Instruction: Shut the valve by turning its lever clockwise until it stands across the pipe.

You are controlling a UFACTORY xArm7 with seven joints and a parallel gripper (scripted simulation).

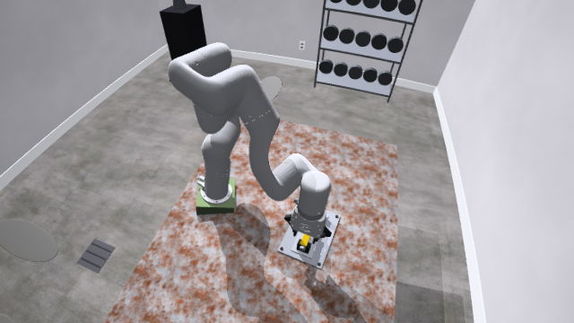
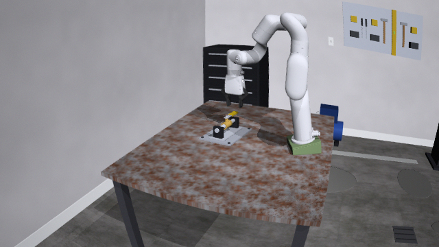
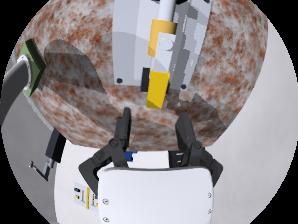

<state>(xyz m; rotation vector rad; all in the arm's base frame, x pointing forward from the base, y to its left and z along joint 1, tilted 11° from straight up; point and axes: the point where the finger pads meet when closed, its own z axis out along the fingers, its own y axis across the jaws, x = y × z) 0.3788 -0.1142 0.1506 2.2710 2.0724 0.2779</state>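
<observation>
The valve [image 2: 226, 126] stands on a grey baseplate [image 2: 226, 136] on the table, its pipe held between black end blocks. Its yellow lever [image 2: 232, 114] is a flat strip lying along the pipe; it also shows in the wrist view [image 3: 160, 63] and in the top view [image 1: 305, 242]. My gripper [image 2: 234, 101] hangs a little above the lever's free end, fingers pointing down, open and empty. In the wrist view the two black fingers stand apart, just short of the lever's tip. It touches nothing.
The arm's green base block [image 2: 304, 145] sits at the table's right side. A black drawer cabinet [image 2: 236, 73] stands behind the table. The table's far edge lies close behind the gripper.
</observation>
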